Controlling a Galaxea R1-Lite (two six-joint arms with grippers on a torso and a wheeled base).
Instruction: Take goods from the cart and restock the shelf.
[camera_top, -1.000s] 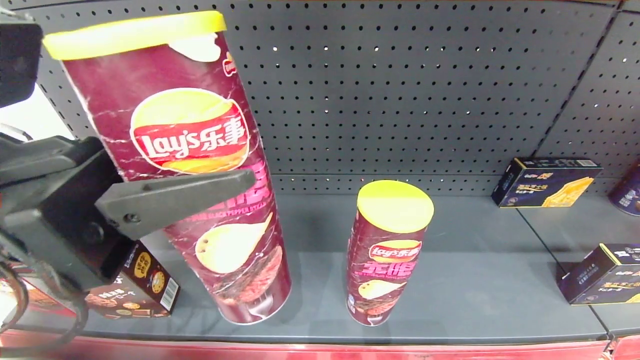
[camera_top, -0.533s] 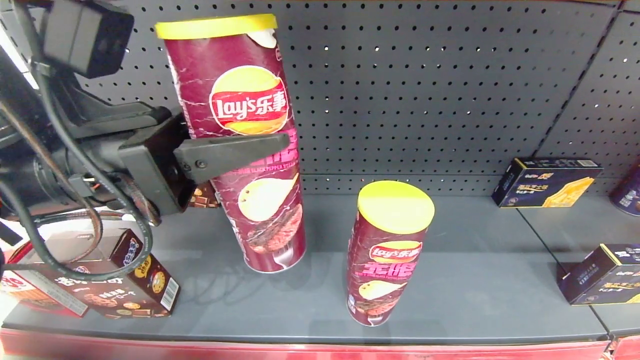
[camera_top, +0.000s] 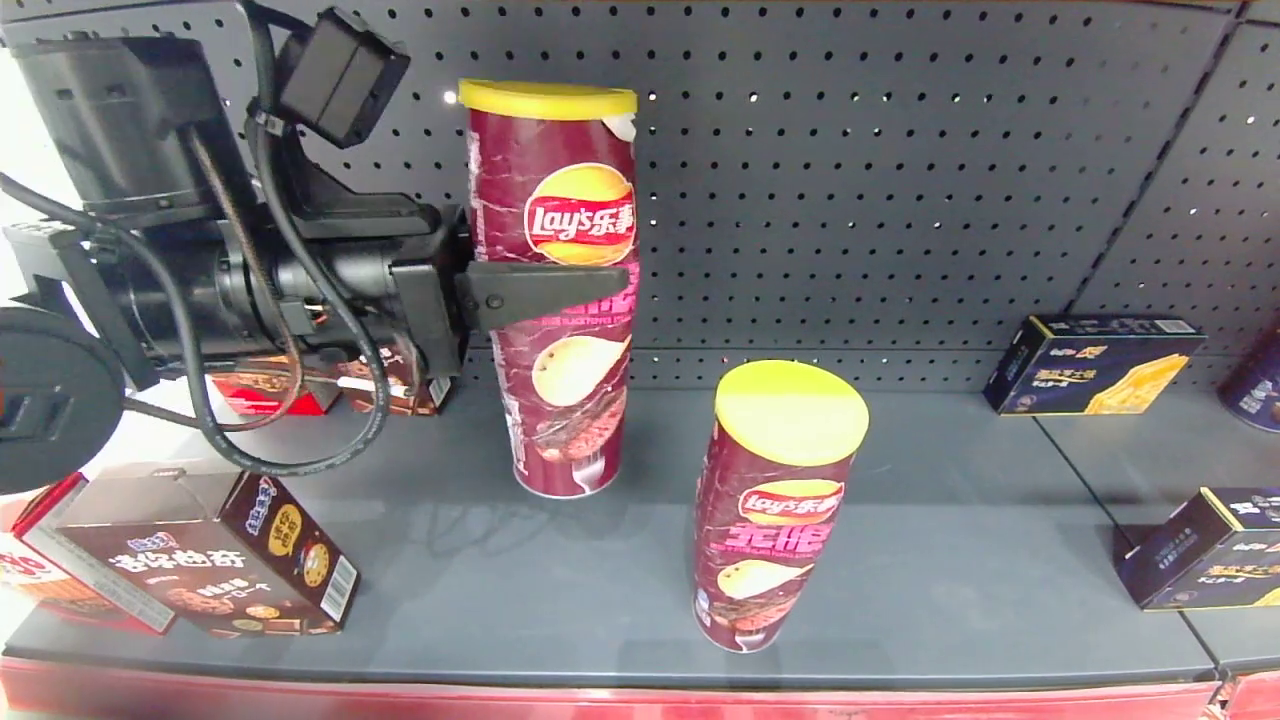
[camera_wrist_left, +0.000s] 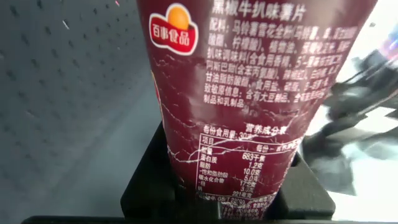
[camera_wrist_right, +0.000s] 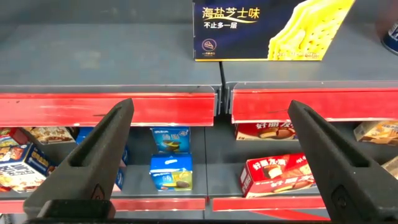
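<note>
Maroon cardboard crisp canister with yellow plastic lid (camera_top: 560, 300): pinched at mid-height by the left end effector (camera_top: 600, 280), whose dark fingers press on opposite sides of the tube. The end effector comes in level from the shelf's left side.

- Location: over the front half of the grey metal shelf (camera_top: 950, 560), well short of the grey pegboard back panel (camera_top: 850, 180) and left of the shelf's middle.
- Long axis: upright, lid up, very nearly plumb. The grip crosses it at right angles.
- Key relation: the canister's base lies straight below the end effector and well above the shelf surface. The likely next move is further level travel toward the back panel, then a descent and release, with no tilt to correct.
- Neighbour: a second maroon canister with yellow lid (camera_top: 770, 510) stands nearer the front edge and toward the right end, apart from the held one and off the descent line.
- Other stock: brown biscuit carton (camera_top: 220, 560) at the front-left corner; dark blue cartons (camera_top: 1095, 365) toward the right end.
- Right end effector (camera_wrist_right: 211, 107): fingers spread, empty, facing the red-edged lower shelves. The left arm is the nearer and carries the item.
</note>
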